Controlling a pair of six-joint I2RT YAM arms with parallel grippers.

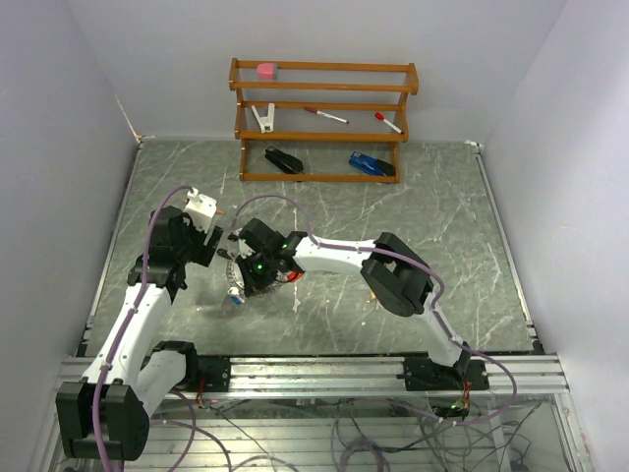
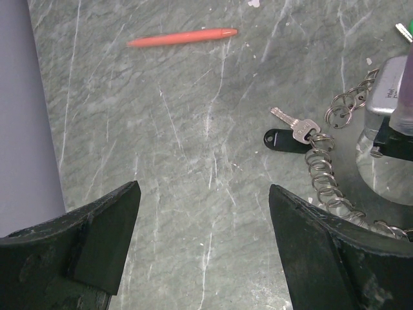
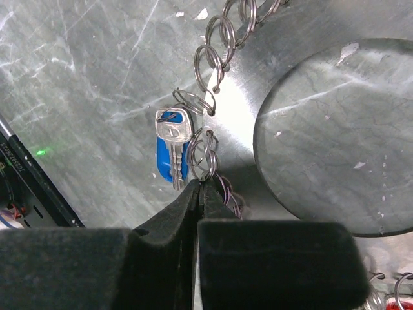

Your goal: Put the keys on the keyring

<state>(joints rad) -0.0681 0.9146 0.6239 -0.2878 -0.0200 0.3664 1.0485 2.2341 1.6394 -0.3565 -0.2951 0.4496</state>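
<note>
Keyring (image 3: 205, 145) lies on the surface (image 2: 161, 168); right wrist view shows the right tool (image 3: 199, 187) clamped on it beside a blue key (image 3: 170, 150), left wrist view the left tool (image 2: 203, 216) apart near a black-tagged key (image 2: 290, 135).

A robot lab cell; bare white walls (image 1: 59, 118), marble-patterned table (image 1: 442, 246), loose cabling (image 1: 393, 433).

The keyring (image 2: 317, 166) lies beside left gripper's (image 2: 205, 190) right finger.
</note>
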